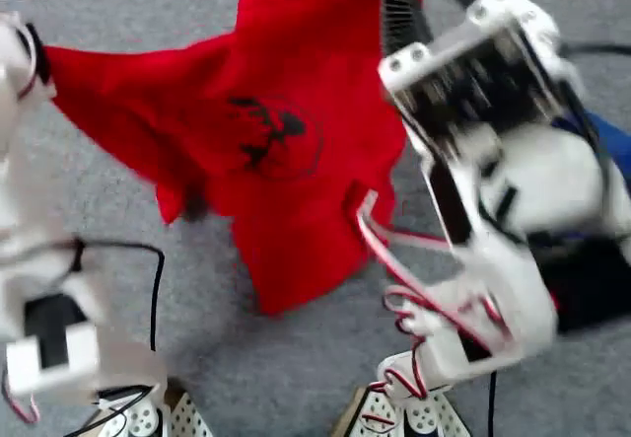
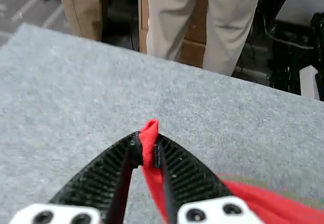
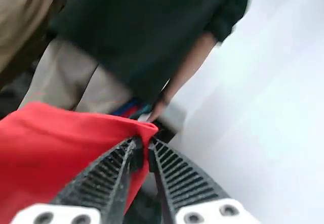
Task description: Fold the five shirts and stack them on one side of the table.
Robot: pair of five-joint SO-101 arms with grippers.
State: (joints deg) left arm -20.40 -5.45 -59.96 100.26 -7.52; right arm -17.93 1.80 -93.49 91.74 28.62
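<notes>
The red shirt (image 1: 286,141) is held spread between left claw (image 2: 147,153) and right claw (image 3: 142,153), each closed on an opposite edge.

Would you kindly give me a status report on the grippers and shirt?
Left gripper shut on red shirt edge. Right gripper shut on it too. Shirt stretched between both arms.
</notes>
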